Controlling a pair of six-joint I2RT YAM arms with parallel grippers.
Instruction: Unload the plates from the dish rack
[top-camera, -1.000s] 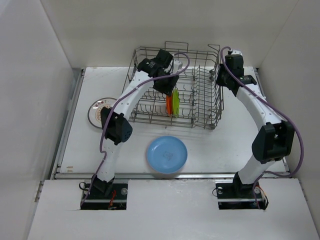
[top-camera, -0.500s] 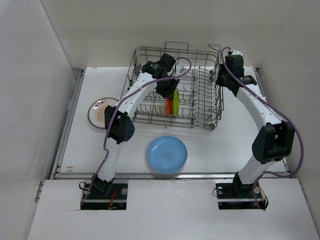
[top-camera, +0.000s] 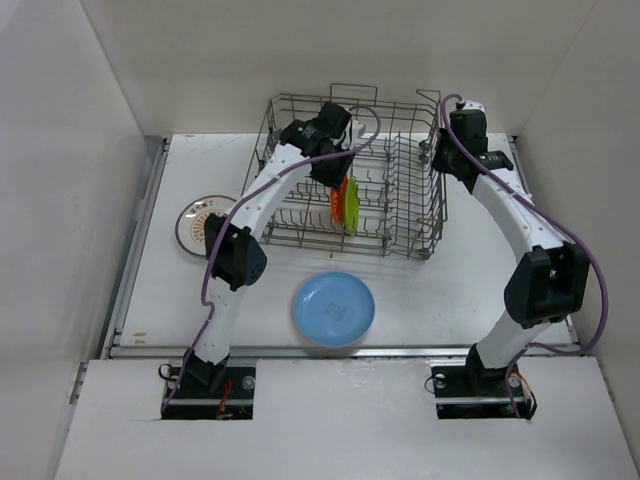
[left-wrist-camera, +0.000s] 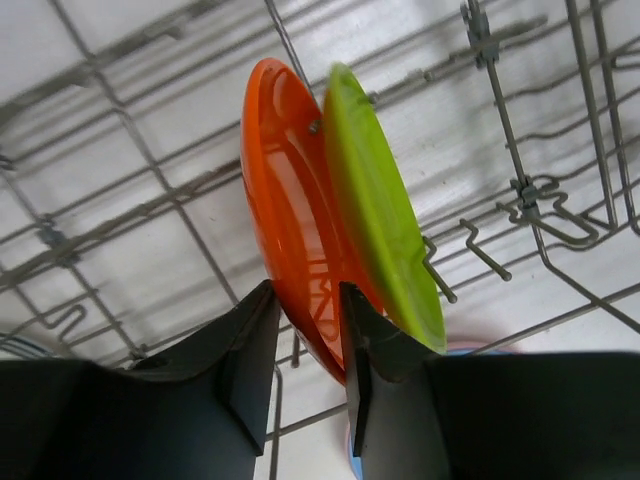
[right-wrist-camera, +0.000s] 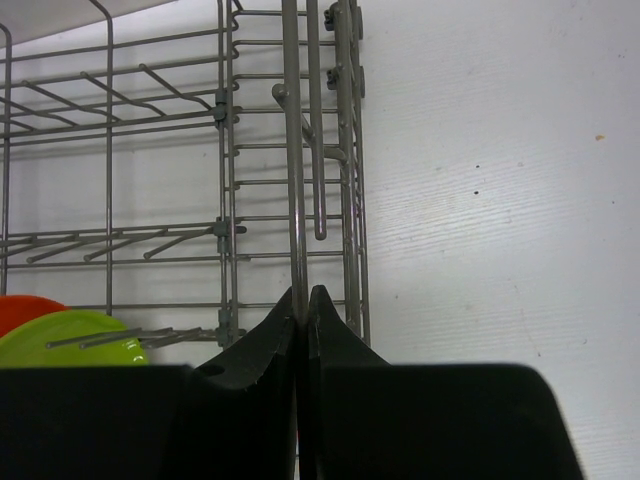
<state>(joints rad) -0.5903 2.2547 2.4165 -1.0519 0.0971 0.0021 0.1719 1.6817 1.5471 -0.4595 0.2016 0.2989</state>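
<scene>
Left wrist view: left gripper (left-wrist-camera: 307, 295) is straddling the rim of the orange plate (left-wrist-camera: 280, 190) mid dish rack (top-camera: 430, 200). Can't tell if it's actually pinching yet. It's wanting a firm squeeze, then lifting straight up, not dragging the lime plate (left-wrist-camera: 375, 200) right beside. Right gripper (right-wrist-camera: 303, 292) is pinching the rack's right wall wire. Not seeing any readable writing.

We see the grey wire dish rack (top-camera: 400, 200) standing at the far edge of the table (top-camera: 450, 290). Inside it, the orange plate (left-wrist-camera: 285, 200) and the lime green plate (left-wrist-camera: 385, 220) stand on edge, side by side. The blue plate (top-camera: 334, 309) lies flat near the near edge, and the white sunburst plate (top-camera: 192, 222) lies flat by the left edge.
</scene>
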